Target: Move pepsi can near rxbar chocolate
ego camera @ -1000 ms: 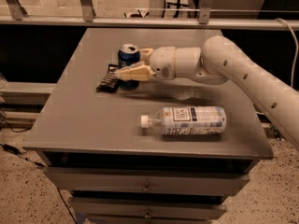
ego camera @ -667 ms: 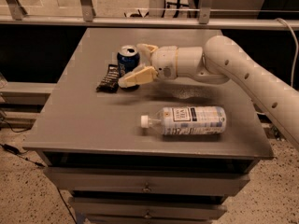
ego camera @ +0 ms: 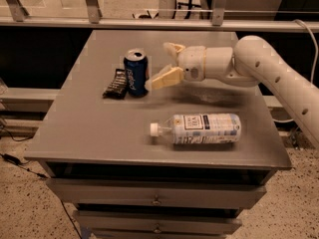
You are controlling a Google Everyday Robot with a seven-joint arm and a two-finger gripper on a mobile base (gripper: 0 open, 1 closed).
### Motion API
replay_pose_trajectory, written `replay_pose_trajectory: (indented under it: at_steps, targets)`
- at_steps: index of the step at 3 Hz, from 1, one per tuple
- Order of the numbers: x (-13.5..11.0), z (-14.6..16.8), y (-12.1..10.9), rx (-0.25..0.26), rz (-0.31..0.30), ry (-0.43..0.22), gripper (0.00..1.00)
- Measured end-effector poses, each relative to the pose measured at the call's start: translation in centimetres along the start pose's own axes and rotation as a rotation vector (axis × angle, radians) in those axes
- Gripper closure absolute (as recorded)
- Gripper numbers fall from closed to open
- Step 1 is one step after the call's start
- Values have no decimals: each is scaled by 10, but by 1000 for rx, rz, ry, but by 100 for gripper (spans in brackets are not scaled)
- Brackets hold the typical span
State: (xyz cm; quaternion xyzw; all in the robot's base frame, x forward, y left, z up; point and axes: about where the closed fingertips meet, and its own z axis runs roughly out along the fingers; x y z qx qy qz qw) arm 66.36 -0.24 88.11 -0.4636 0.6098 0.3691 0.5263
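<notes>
The pepsi can [ego camera: 136, 72] stands upright on the grey table [ego camera: 99, 128], dark blue with a silver top. The rxbar chocolate [ego camera: 115, 83], a flat black-wrapped bar, lies right beside the can on its left, touching or nearly touching it. My gripper [ego camera: 166, 62] is just to the right of the can, open and empty, with one finger [ego camera: 167, 77] near the can's side and the other [ego camera: 172, 48] further back. It holds nothing.
A clear plastic water bottle [ego camera: 198, 129] with a white cap lies on its side near the table's front. A metal railing [ego camera: 149, 21] runs behind the table. Drawers [ego camera: 154, 198] sit below the tabletop.
My gripper has drawn back to the right, away from the can, and its fingers have spread apart. The can now stands free beside the bar.
</notes>
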Motion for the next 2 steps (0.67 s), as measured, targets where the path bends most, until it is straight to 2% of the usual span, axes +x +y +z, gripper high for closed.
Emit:
replay_pose_trajectory:
  at_steps: [1, 2]
  targets:
    - [10, -53, -41, 96, -2, 26, 0]
    - [6, -54, -45, 103, -9, 24, 0]
